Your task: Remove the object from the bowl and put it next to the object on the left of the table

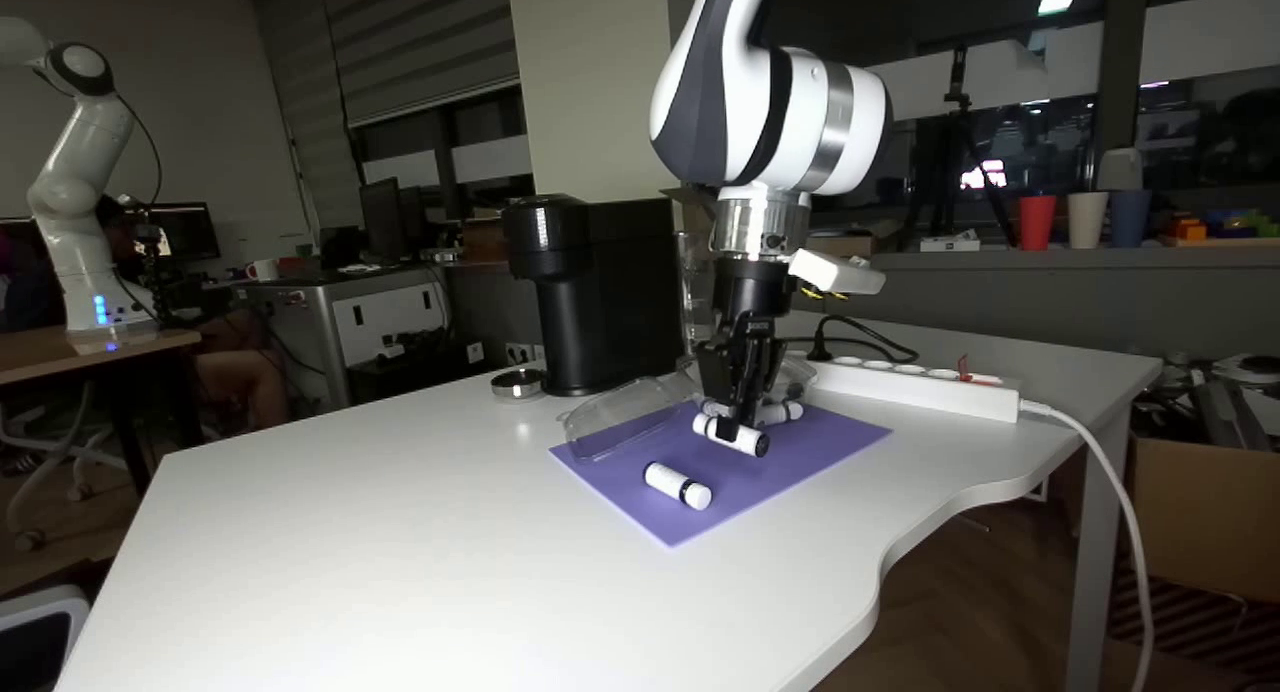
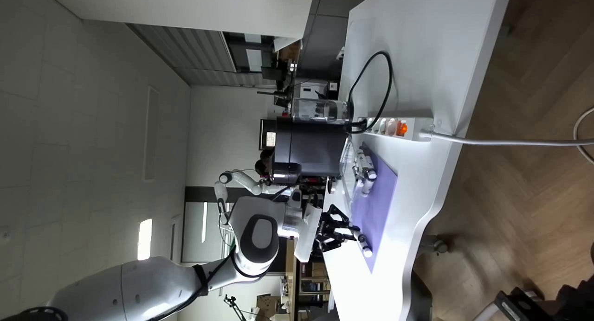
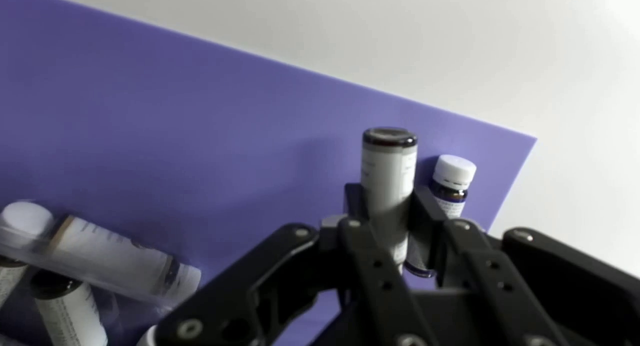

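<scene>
Hand (image 3: 388,200): closed round white-labelled bottle (image 3: 389,178), held aloft near loose bottle (image 1: 677,485). Removal from clear container (image 1: 613,422): judged done. Outstanding: set-down beside loose bottle, release.

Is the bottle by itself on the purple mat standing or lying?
Lying: in an exterior view, the bottle stretches lengthwise along the purple mat.
</scene>
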